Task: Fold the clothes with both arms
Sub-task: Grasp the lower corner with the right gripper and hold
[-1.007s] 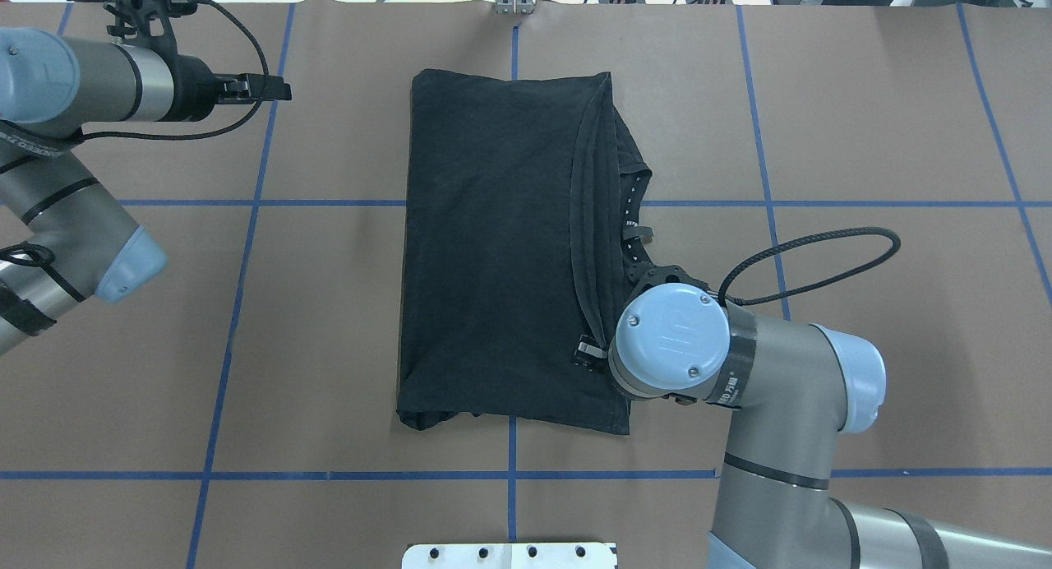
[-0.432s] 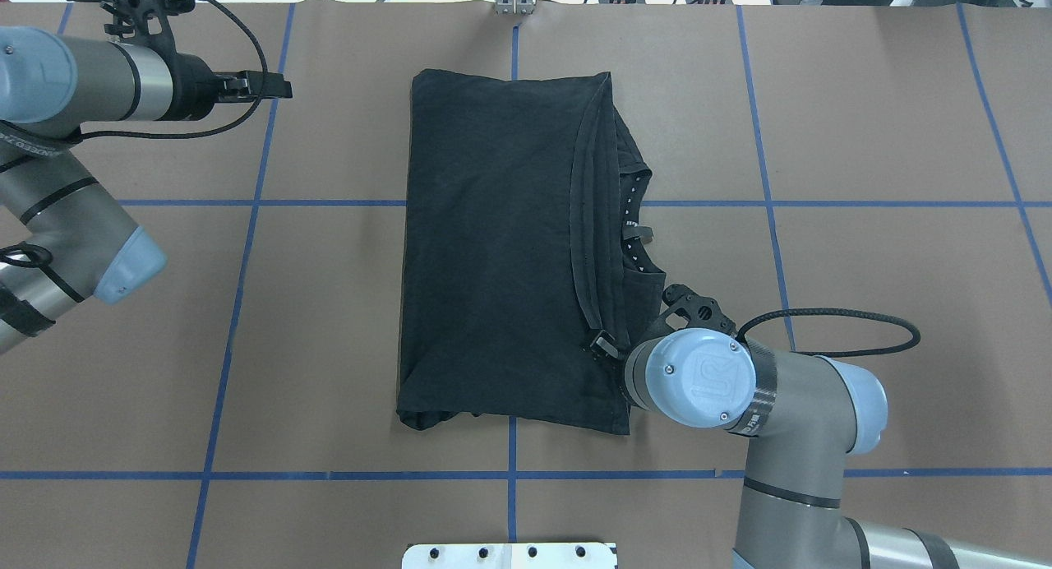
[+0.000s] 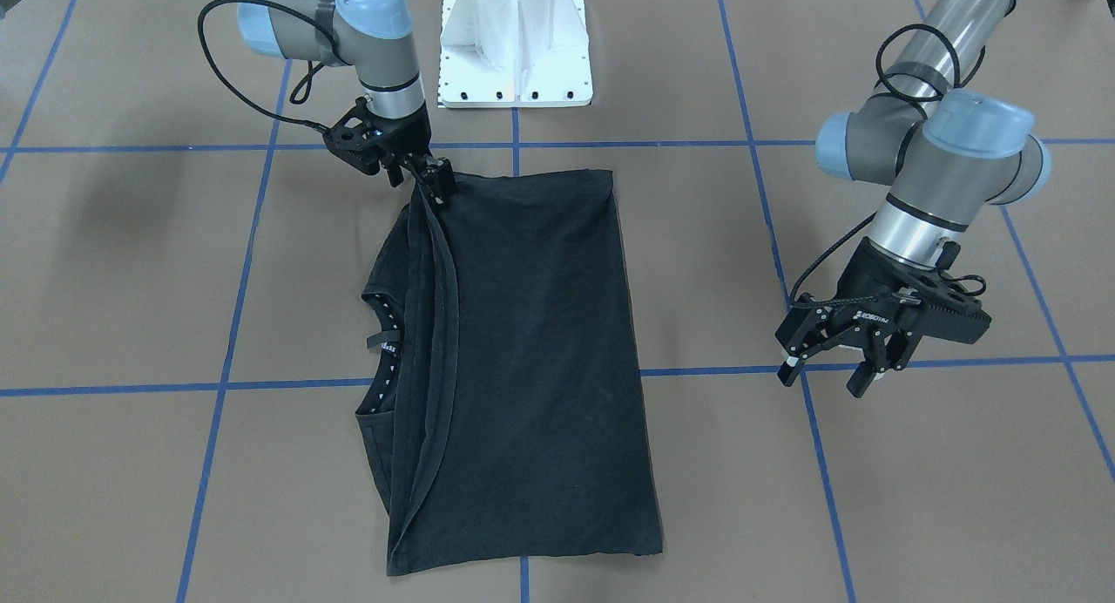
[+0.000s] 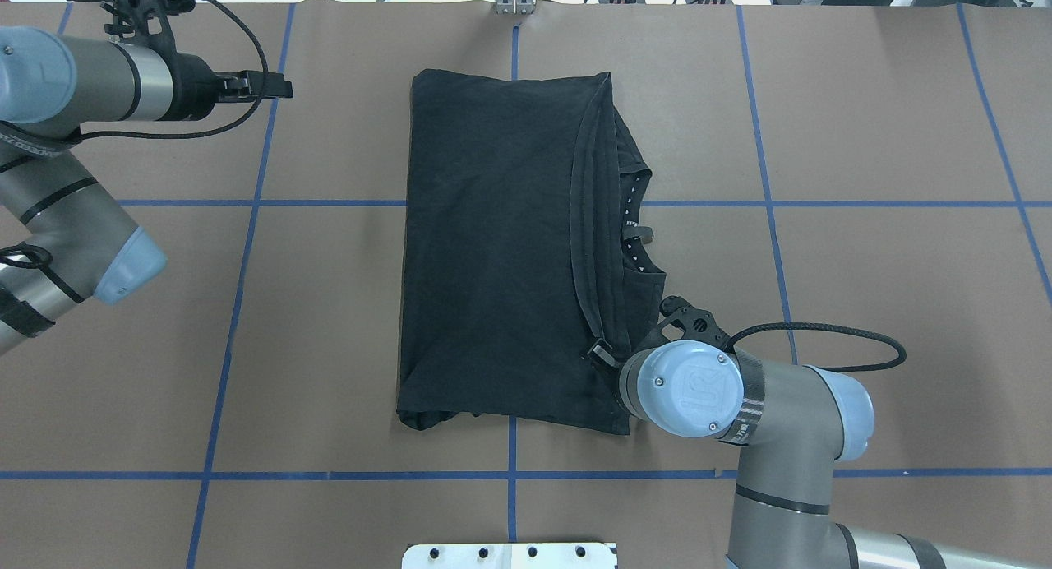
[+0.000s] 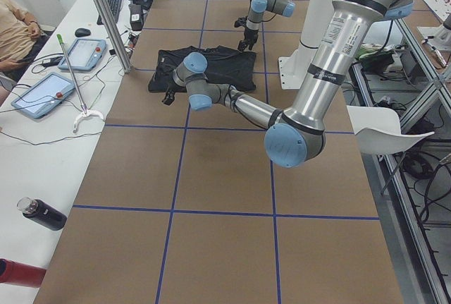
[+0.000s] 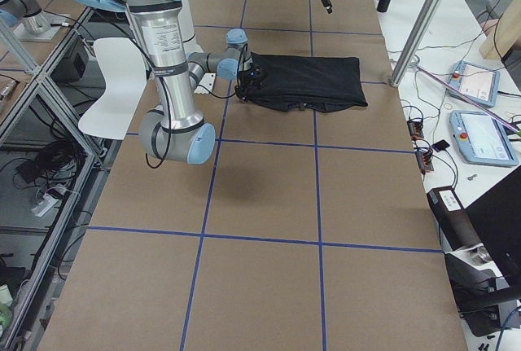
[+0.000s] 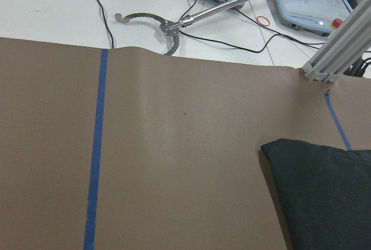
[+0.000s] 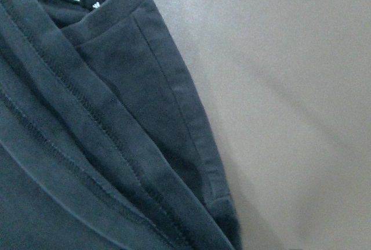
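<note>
Right tool (image 3: 438, 185) jaw state unclear against black T-shirt (image 3: 540, 342).

Brown table (image 4: 904, 100), blue tape (image 4: 329, 203) grid.
A folded black shirt (image 4: 493, 248) lies flat, one corner at the right claw (image 3: 437, 183).

The tabletop (image 4: 329, 306) is seen from overhead behind the robot, steeply from across it, and along it from both ends; the T-shirt (image 4: 493, 248) is shared by all. Fabric just below the right gripper (image 3: 438, 188) is shown close-up.

left claw (image 3: 824, 378) spread, right claw (image 3: 438, 187) low
</note>
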Robot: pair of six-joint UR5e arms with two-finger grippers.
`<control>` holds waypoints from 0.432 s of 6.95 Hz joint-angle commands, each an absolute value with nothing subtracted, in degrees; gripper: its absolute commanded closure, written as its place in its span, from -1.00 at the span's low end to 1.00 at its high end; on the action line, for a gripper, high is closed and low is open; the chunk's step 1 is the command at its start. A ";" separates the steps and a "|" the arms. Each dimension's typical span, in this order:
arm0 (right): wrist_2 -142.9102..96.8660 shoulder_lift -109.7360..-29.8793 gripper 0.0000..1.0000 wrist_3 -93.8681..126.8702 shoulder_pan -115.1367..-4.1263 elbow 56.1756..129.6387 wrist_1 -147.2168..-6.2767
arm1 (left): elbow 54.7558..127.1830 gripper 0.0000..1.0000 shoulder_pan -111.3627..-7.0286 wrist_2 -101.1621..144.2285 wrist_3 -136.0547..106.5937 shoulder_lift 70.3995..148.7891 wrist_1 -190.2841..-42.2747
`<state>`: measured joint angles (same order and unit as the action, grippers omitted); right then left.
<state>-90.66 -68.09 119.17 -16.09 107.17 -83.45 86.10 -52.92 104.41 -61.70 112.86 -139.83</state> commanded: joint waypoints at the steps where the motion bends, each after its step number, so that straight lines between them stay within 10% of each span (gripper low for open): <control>1: -90.62 -67.51 -0.58 119.27 -16.08 106.70 -83.41 | 86.22 -1.00 -53.00 104.41 -61.70 112.76 -139.83; 3: -90.62 -67.50 -0.21 119.09 -16.17 106.61 -83.41 | 86.31 -1.00 -53.00 104.41 -61.70 112.59 -139.83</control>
